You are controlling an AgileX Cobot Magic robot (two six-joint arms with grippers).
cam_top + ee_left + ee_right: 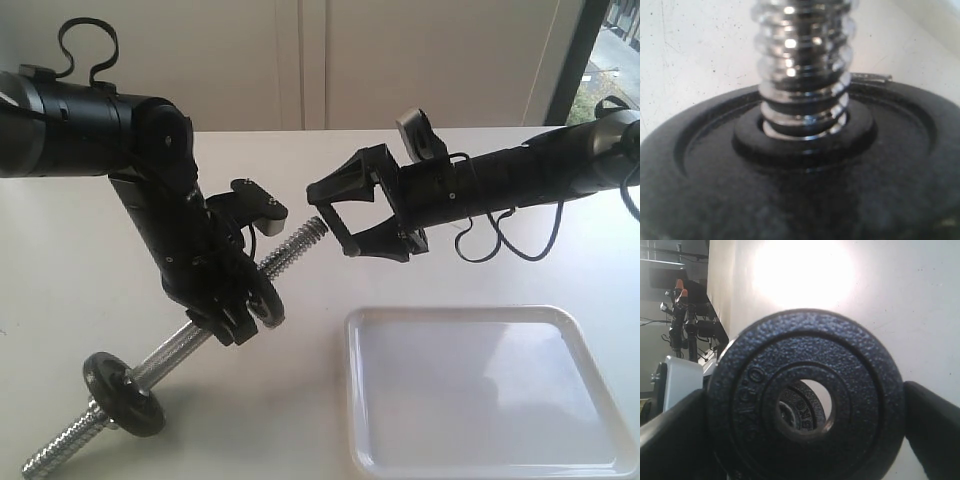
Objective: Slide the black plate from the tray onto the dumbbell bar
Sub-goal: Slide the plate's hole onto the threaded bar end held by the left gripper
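Raised letters, seemingly "ICO", mark the black plate point(855, 385), pinched by its rim in the right gripper point(333, 221), eleven o'clock of the tray point(480, 400), near the tip of the dumbbell bar point(295, 245); the left gripper point(244, 314) clasps that bar.

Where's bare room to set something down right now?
Free: the whole tray; the table strip between it and the lower disc on the dumbbell bar; the far table beyond both arms. Crowded: the middle, where the right gripper holds the black plate at the bar's threaded tip, beside the left arm.
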